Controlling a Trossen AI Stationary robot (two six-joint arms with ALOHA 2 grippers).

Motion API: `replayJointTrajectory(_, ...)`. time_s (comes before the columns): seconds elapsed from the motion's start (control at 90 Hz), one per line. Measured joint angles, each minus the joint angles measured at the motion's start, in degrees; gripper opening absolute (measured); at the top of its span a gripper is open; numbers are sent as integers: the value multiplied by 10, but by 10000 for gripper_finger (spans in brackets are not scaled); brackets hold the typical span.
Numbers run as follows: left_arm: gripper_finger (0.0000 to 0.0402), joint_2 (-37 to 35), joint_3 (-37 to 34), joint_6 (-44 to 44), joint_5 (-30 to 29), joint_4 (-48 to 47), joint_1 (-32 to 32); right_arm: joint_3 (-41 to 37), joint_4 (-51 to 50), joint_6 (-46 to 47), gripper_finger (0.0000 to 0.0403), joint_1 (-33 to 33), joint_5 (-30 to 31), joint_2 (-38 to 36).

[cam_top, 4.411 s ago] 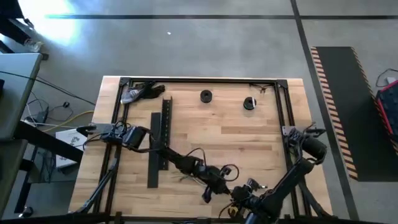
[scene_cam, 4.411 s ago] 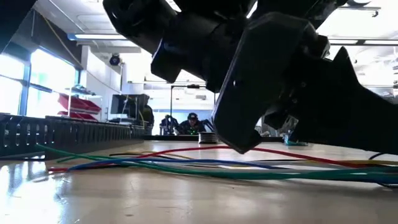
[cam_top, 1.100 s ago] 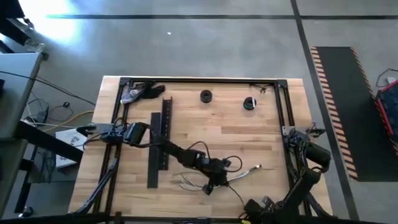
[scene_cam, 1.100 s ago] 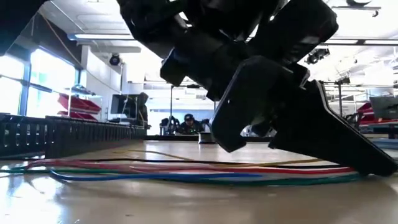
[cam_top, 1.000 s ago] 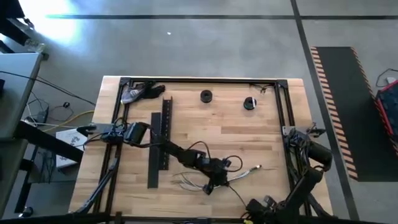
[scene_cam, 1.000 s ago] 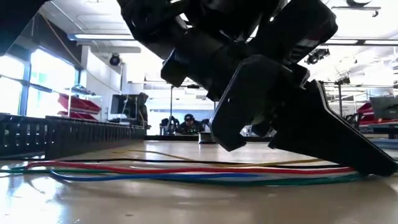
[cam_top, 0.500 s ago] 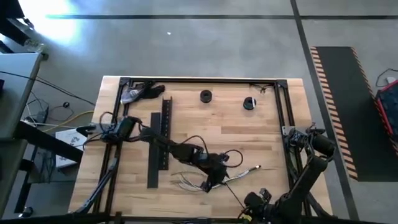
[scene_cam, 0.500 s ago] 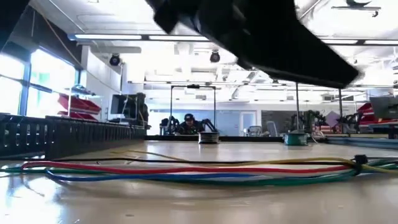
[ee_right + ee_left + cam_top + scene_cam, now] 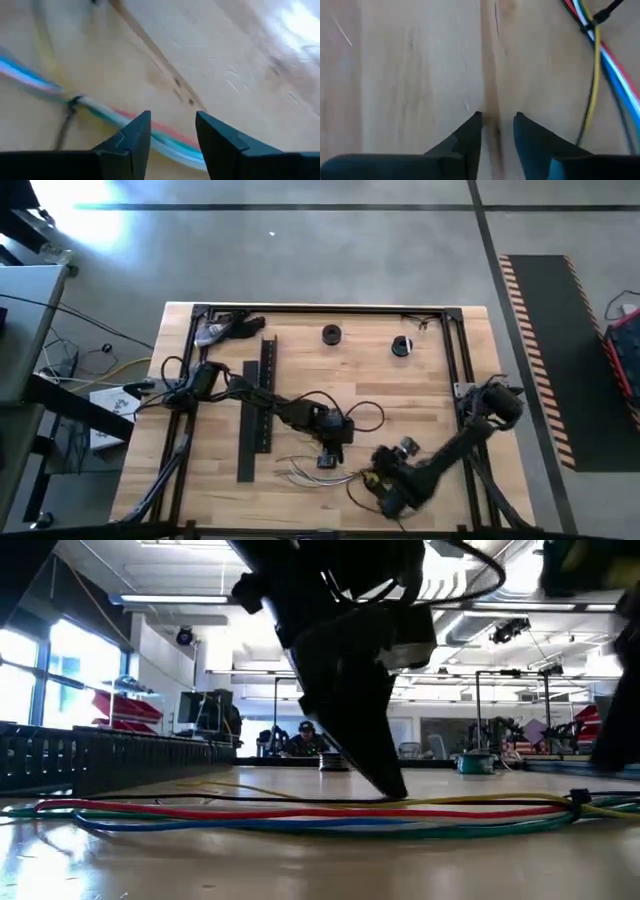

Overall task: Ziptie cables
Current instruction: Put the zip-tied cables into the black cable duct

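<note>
The cables (image 9: pixel 300 812) are a bundle of red, blue, green, yellow and black wires lying flat on the table near its front edge, and show pale in the high view (image 9: pixel 305 473). A black tie (image 9: pixel 577 798) binds the bundle's right end (image 9: pixel 592 22) (image 9: pixel 75 100). My left gripper (image 9: pixel 330 448) hangs just beyond the bundle's middle, fingers pointing down and open a little over bare wood (image 9: pixel 497 120). My right gripper (image 9: pixel 385 488) stands open at the bundle's right end, the tied wires lying ahead of its fingers (image 9: pixel 172 120).
A long black slotted channel (image 9: pixel 266 392) and a second black bar (image 9: pixel 247 420) lie left of centre. Two black round parts (image 9: pixel 331 334) (image 9: pixel 401 346) and a hand tool (image 9: pixel 222 330) sit near the far edge. A black frame (image 9: pixel 455 350) runs along the table's edges.
My left gripper has risen off the right part of the bundle and gone a little toward the far edge. My right gripper has come from the near right edge toward the bundle's right end. The cables lie as before.
</note>
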Motion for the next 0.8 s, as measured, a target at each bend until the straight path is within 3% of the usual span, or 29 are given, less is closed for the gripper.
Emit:
replayJointTrajectory(0.167, 28, -3, 0, -74, 96, -53, -27, -28, 36, -32, 114, -31, -17, -2)
replayJointTrajectory(0.333, 2, -17, -2, -97, 116, -95, -69, -28, 35, -35, 112, -32, -13, -2)
replayJointTrajectory(0.456, 2, -73, 3, -139, 121, -87, -101, -28, 35, -35, 112, -28, -10, -2)
replayJointTrajectory(0.533, 0, -124, 7, -163, 78, -81, -115, -28, 35, -36, 112, -26, -8, -2)
replayJointTrajectory(0.611, 1, -159, 1, -184, -12, -107, -127, -28, 35, -36, 112, -22, -5, -2)
replayJointTrajectory(0.678, 3, -180, -2, -209, -102, -162, -131, -28, 34, -39, 112, -21, 3, -3)
replayJointTrajectory(0.8, 21, -214, 0, -265, -212, -297, -110, -28, 38, -55, 112, -22, 12, -6)
